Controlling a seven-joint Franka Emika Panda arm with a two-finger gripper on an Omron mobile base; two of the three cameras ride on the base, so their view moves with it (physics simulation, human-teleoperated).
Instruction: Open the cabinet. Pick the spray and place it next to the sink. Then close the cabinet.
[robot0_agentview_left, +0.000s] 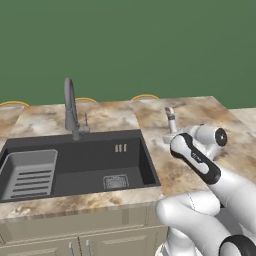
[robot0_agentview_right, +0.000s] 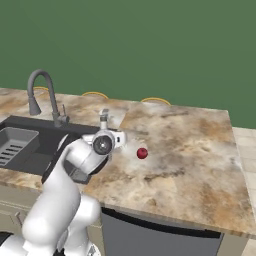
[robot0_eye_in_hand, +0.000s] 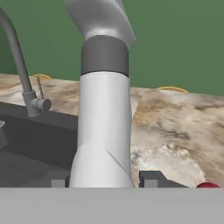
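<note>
The slim silver-grey spray bottle (robot0_eye_in_hand: 105, 127) with its dark collar stands upright between the dark fingertips (robot0_eye_in_hand: 151, 178) of the gripper (robot0_eye_in_hand: 105, 180), which is closed on its base. It sits low over the brown marbled tabletop (robot0_agentview_right: 190, 150), just right of the dark grey rectangular sink (robot0_agentview_left: 90, 160) with its arched metal faucet (robot0_agentview_left: 70, 107), probably held vertical so it can be set down standing. A small red round object (robot0_agentview_right: 142, 153) lies nearby on the tabletop.
</note>
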